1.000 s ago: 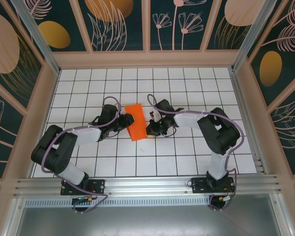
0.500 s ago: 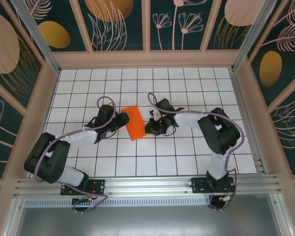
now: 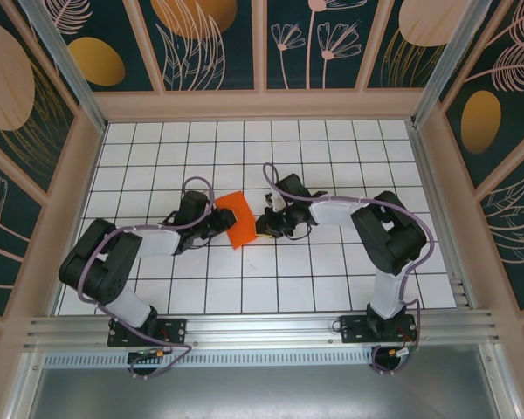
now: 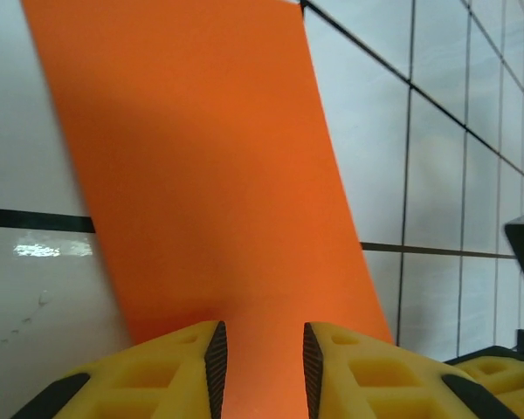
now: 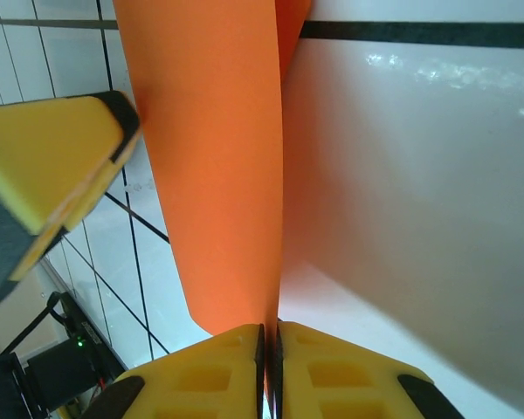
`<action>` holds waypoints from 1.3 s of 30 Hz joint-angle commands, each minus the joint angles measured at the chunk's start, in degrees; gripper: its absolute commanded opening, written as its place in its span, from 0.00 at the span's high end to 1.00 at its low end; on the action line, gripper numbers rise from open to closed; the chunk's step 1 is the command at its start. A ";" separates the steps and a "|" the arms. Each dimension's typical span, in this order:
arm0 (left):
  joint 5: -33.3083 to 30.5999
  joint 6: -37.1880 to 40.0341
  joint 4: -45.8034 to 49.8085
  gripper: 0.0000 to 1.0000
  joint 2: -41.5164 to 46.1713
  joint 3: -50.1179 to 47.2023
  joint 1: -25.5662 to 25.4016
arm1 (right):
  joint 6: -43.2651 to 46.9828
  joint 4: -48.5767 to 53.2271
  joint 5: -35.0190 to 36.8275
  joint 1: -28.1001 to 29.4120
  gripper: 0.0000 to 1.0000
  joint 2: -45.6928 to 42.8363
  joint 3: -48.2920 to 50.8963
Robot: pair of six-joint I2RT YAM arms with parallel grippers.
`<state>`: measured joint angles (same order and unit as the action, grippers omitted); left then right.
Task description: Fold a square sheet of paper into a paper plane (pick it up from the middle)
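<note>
The square sheet of paper (image 3: pixel 237 220), bright orange and folded along its length, stands tilted on the white grid table (image 3: pixel 332 279) between my two grippers. My right gripper (image 3: pixel 261 227) is shut on its right edge; in the right wrist view (image 5: pixel 271 332) the pads pinch the paper (image 5: pixel 218 157) edge-on and it rises away from the table. My left gripper (image 3: pixel 218 220) sits at the sheet's left edge. In the left wrist view (image 4: pixel 260 336) its jaws stand open, with the orange surface (image 4: pixel 201 157) showing in the gap between them. In the right wrist view one left finger (image 5: pixel 52 166) shows beside the sheet.
Wooden walls (image 3: pixel 262 105) with leaf-patterned panels close in the table at the back and both sides. A metal rail (image 3: pixel 262 327) runs along the near edge by the arm bases. White grid cells lie open around the paper.
The sheet has tipped up and looks narrower from above. The left arm stretched out and drew back, its gripper staying at the sheet's left edge. The right gripper has kept its hold.
</note>
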<state>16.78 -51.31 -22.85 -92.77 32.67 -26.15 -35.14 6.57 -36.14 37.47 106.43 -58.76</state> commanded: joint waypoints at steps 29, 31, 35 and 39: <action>-11.95 2.30 7.75 0.60 3.25 5.71 0.92 | -4.42 -4.09 2.14 2.59 0.89 5.86 -7.68; -12.62 2.89 8.45 0.61 1.80 6.52 0.93 | -4.26 -4.15 2.12 2.69 0.89 5.99 -7.92; -11.31 3.84 8.64 0.64 -2.15 8.42 1.02 | -4.25 -4.46 1.71 2.83 0.89 6.37 -8.38; -11.13 4.00 9.31 0.67 -4.59 9.43 1.02 | -4.14 -4.99 1.25 2.91 0.89 6.66 -8.73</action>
<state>5.93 -48.86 -15.55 -96.03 40.53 -25.47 -39.38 2.31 -34.72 39.90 111.72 -65.82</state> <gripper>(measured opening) 0.332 0.112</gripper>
